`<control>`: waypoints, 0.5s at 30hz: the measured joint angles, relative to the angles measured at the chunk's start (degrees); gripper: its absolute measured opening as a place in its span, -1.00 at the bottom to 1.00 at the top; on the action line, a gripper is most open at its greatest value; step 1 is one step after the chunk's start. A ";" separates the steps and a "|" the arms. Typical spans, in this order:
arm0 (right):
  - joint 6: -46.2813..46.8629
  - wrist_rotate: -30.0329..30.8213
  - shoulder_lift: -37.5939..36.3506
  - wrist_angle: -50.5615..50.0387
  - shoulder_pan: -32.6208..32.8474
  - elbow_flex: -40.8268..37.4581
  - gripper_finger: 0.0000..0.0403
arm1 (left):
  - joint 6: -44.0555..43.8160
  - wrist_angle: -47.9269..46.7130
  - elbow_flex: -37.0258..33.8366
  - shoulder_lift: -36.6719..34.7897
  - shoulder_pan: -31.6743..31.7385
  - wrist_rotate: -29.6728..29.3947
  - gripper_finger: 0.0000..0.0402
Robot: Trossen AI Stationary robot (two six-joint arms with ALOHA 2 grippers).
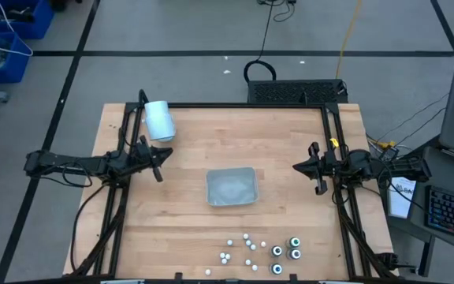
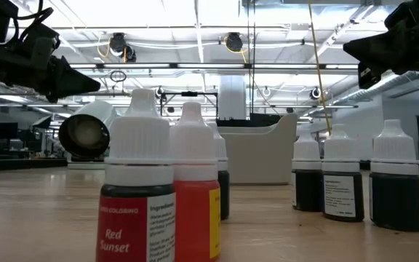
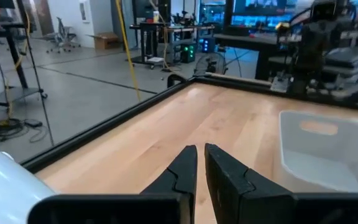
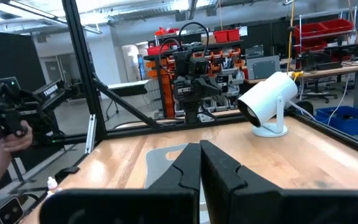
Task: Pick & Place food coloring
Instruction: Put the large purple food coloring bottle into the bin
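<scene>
Bottles [image 1: 295, 254]: upright cluster, near edge, right of centre. Tray [image 1: 231, 187]: mid-table. Right gripper [image 1: 318, 175]: clenched, empty, far side of bottles, nearer arm. Left gripper [image 1: 158, 162]: nearly closed, empty, well apart, far-left.

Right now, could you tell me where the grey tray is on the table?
In the high view the tray sits near the table's centre, between the two grippers, with the food coloring bottles clustered toward the near edge beyond it.

Wooden table [image 1: 187, 229] carries grey tray [image 1: 231, 187], white cylinder [image 1: 159, 120], food coloring bottles [image 1: 295, 254].
</scene>
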 joint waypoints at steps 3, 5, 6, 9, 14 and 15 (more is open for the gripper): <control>-0.98 0.00 0.37 0.76 0.00 0.00 -1.00 | 0.91 0.64 0.00 0.01 0.02 1.99 -0.81; -2.55 0.00 0.42 3.23 0.00 -0.01 -1.00 | 2.47 1.33 0.00 0.01 0.02 2.92 -0.81; -3.42 -0.01 0.42 5.39 0.00 0.00 -1.00 | 2.71 1.60 0.00 0.01 0.00 2.94 -0.81; -5.27 -0.45 0.39 12.31 0.00 0.39 -1.00 | 2.84 2.86 0.00 0.01 0.02 2.81 -0.81; -9.27 -3.08 2.31 10.11 0.78 5.61 -1.00 | 2.97 5.04 0.00 -0.01 0.02 2.63 -0.81; -9.81 -2.77 3.69 9.61 1.28 7.62 -1.00 | 2.96 5.05 0.00 0.01 0.02 2.58 -0.81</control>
